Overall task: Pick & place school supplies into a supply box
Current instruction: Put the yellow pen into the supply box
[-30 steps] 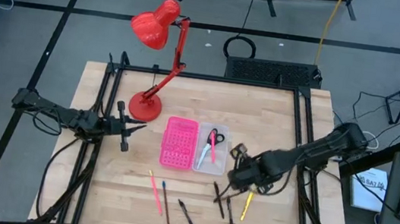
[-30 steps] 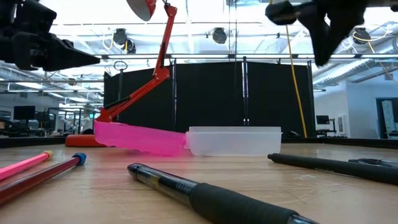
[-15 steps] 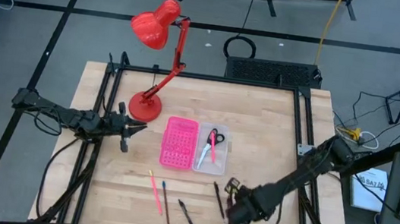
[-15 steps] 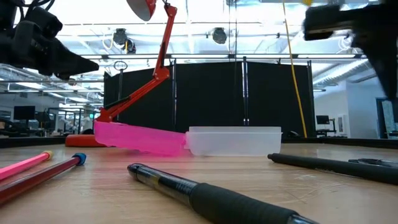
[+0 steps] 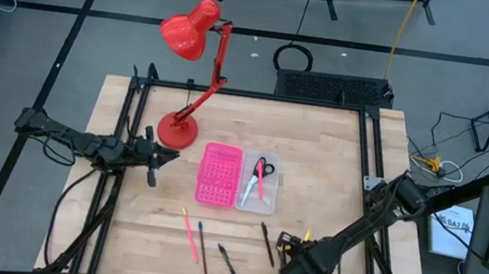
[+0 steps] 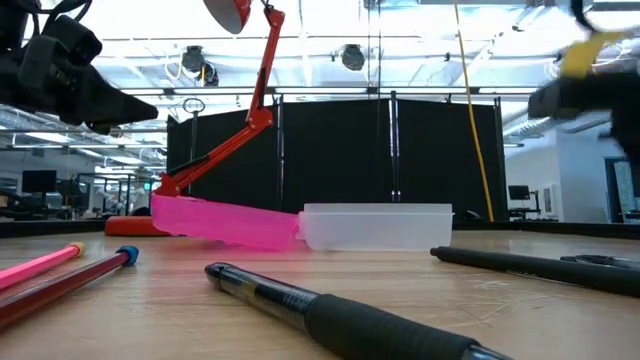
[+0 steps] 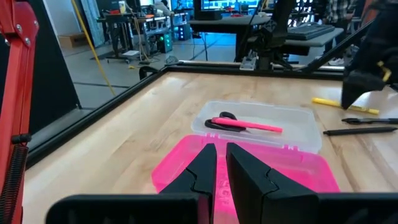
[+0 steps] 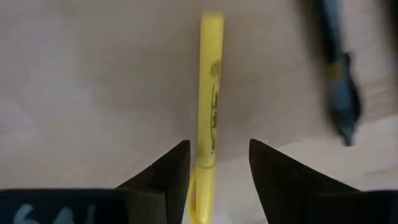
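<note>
From above, the clear translucent plastic supply box (image 5: 259, 181) sits mid-table, touching the bright pink perforated tray (image 5: 219, 173), with black-handled scissors (image 5: 253, 177) and a pink pen (image 5: 261, 178) inside. The right gripper (image 5: 291, 260) hangs near the front edge, while the left gripper (image 5: 160, 154) waits beside the red desk lamp (image 5: 189, 74).

The left wrist view shows its fingers (image 7: 200, 169) nearly together, holding nothing. The right wrist view shows dark fingers (image 8: 168, 171) spread apart, straddling a thin yellow pen (image 8: 210, 106) on the wooden table (image 8: 93, 93), not clamped.

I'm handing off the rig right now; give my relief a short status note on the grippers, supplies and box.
Right gripper: fingers open, straddling the yellow pen on the table, not yet gripped.
Left gripper: shut, empty, waiting beside the pink tray.
Done: scissors and a pink pen lie in the clear supply box.
Left: yellow pen, another pink pen, the blue-capped pencil and three dark pens on the table.
</note>
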{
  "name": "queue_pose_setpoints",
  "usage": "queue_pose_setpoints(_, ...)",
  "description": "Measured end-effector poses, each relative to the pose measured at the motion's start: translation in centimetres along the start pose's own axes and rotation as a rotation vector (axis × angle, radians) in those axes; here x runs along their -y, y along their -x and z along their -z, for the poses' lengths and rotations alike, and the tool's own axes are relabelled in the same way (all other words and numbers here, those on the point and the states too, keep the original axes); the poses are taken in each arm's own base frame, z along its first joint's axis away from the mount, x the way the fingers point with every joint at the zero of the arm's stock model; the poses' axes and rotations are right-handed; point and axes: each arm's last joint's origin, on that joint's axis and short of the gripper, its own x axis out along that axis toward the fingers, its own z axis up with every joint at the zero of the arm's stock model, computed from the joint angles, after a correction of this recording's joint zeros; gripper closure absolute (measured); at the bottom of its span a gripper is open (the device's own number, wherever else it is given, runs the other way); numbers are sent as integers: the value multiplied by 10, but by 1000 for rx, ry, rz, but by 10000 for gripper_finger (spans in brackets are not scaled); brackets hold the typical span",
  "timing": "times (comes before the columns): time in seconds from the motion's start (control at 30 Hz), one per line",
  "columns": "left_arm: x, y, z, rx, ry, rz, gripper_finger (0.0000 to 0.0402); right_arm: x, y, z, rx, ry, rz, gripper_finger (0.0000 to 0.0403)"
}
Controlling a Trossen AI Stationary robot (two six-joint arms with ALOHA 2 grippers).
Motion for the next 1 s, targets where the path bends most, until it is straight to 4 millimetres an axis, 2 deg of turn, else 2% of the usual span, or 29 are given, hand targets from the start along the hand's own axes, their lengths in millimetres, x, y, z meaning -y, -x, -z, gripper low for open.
queue_pose_setpoints(0.23, 0, 0, 0, -1, -21, 1, 355, -4, -27, 14, -1, 53, -9, 269)
queue_pose_setpoints(0.47, 0, 0, 1, -7, -36, 0, 355, -8, -35, 16, 14, 36, -12, 322)
queue_pose_setpoints(0.63, 0, 0, 2, -15, -41, 0, 355, -8, -36, 16, 34, 6, -35, 379)
queue_pose_setpoints(0.83, 0, 0, 2, -16, -16, 0, 355, -9, -34, 17, 9, -7, 0, 381)
queue_pose_setpoints(1.0, 0, 0, 2, -21, -11, -1, 355, -10, -13, 27, 7, -8, 52, 381)
